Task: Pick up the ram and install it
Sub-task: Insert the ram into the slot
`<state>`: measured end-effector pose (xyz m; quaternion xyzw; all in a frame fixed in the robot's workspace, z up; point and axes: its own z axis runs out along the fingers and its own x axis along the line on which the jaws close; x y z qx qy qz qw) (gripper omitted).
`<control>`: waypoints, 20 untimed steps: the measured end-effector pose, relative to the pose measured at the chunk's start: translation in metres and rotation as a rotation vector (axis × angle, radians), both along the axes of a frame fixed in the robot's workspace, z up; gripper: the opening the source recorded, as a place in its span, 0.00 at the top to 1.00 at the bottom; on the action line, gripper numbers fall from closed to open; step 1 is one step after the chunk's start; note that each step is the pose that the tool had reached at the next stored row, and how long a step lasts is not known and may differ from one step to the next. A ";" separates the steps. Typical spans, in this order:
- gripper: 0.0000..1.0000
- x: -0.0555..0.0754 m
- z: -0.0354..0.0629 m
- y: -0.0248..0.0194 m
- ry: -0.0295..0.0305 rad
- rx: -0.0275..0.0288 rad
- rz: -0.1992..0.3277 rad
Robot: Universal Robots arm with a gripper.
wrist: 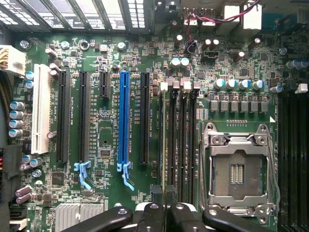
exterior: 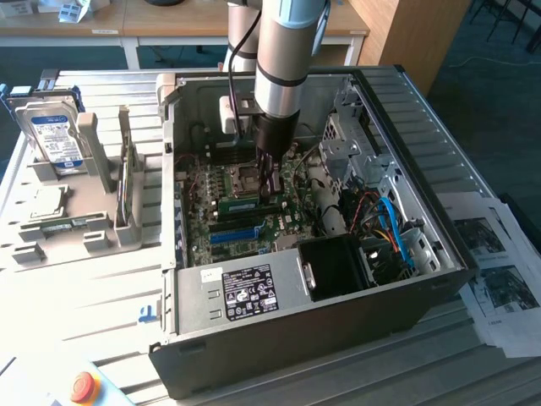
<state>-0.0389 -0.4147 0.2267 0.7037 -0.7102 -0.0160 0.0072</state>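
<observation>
Green ram [exterior: 245,204] stands clamped in the gripper [exterior: 271,189] on the motherboard [exterior: 201,193].

The gripper [wrist: 166,198] hangs over the green motherboard [wrist: 111,77], its dark fingers pressed together on the ram [wrist: 163,145]. The ram is seen edge-on as a thin strip, lying along the one of four black memory slots [wrist: 181,145] nearest the expansion slots. Just beside the memory slots on one side sits the empty CPU socket [wrist: 239,171] in its metal frame. On the other side run black expansion slots, a blue slot [wrist: 124,121], and a white slot [wrist: 41,108] near the board's edge. A row of capacitors [wrist: 236,84] stands near the socket.
</observation>
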 end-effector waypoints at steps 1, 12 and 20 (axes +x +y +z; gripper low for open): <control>0.88 0.000 -0.0002 0.0000 0.0000 0.0000 0.000; 0.88 0.000 0.0001 0.0000 -0.0002 0.0002 0.000; 0.88 0.000 0.0021 0.0000 -0.0001 0.0000 0.000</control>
